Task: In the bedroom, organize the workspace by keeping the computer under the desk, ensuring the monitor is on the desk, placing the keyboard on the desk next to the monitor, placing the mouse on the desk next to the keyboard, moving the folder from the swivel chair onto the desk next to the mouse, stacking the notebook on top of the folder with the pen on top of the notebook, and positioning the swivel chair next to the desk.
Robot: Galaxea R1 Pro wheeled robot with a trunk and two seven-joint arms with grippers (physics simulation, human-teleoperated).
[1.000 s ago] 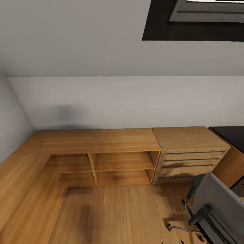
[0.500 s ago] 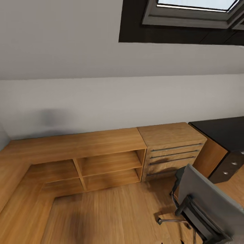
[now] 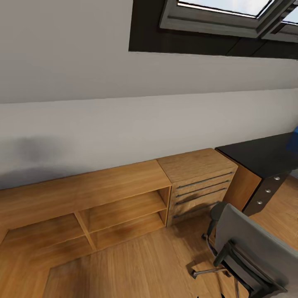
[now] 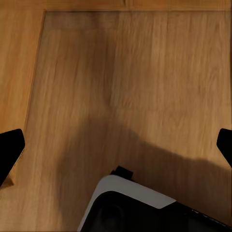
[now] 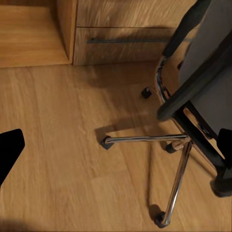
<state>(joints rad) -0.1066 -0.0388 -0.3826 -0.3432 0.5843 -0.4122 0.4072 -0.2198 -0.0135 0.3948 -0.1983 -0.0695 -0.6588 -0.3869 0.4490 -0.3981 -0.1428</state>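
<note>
Wood flooring (image 4: 121, 72) lay under both arms. Left gripper (image 4: 116, 145) hung released and empty; right gripper (image 5: 116, 145), spread and empty too, looked at the swivel chair (image 5: 203, 82). Beyond that chair stood the dresser (image 3: 198, 178), then the desk (image 3: 256, 155), a blue folder (image 3: 293, 140) apparently already on it. Remaining items went unseen, so progress stayed uncertain.

An attic room in a home, fitted out for study. A skylight (image 3: 231, 16) sits in the sloping white ceiling above a low wall. Along that wall stand an open wooden shelf unit (image 3: 95, 203), a wood dresser (image 3: 198, 178) and a black desk (image 3: 260, 155), with a swivel chair (image 3: 248, 248) on the plank floor (image 3: 136, 265).
</note>
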